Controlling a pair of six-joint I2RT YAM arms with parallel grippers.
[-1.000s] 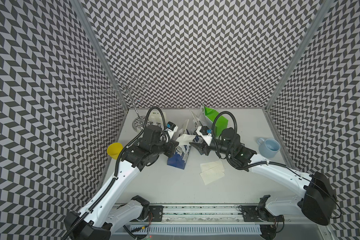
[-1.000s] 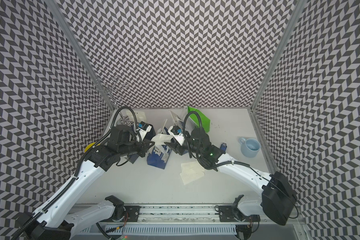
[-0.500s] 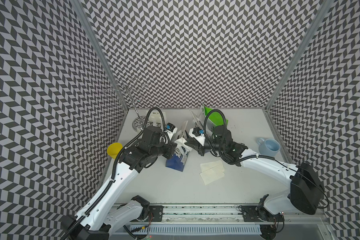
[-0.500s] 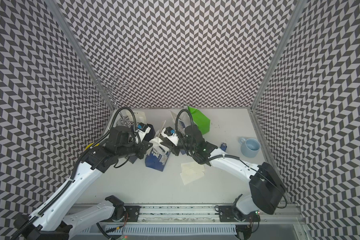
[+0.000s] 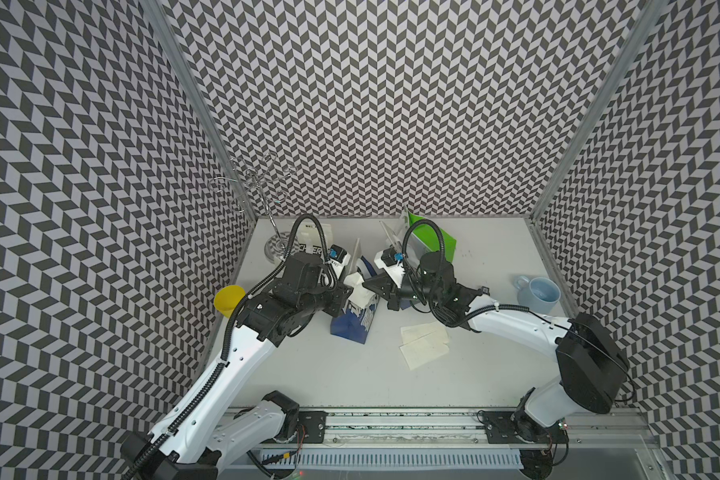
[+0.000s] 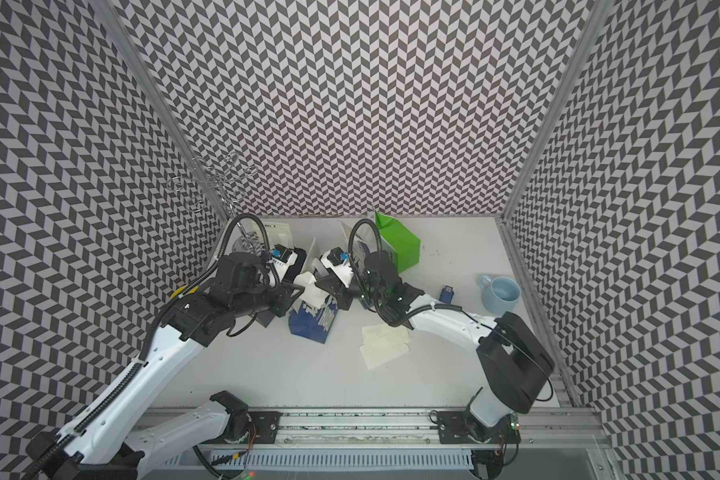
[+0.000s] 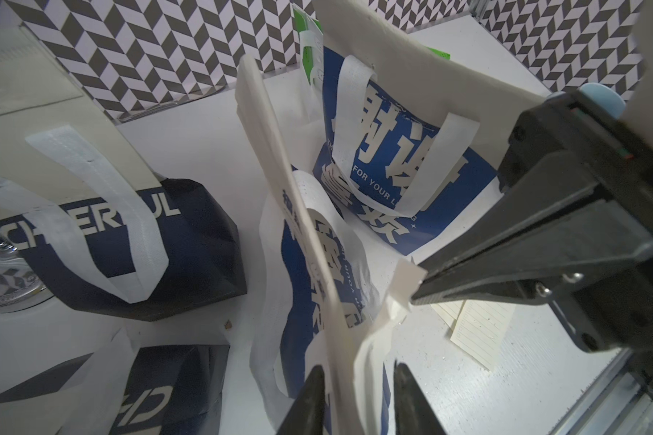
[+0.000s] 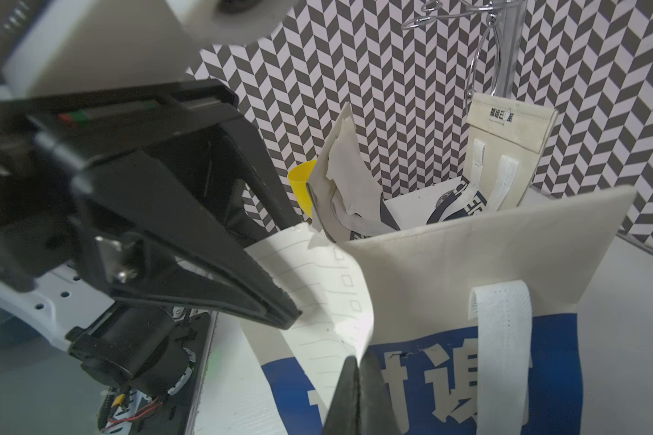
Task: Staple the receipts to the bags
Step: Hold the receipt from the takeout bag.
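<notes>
Receipt [image 8: 317, 290] in right claw [image 8: 356, 364]

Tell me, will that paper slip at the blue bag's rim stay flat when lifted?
Probably not: the slip curls over where the right gripper pinches it, so it looks floppy. Being that thin, it is likely very light and could tear if tugged.
</notes>
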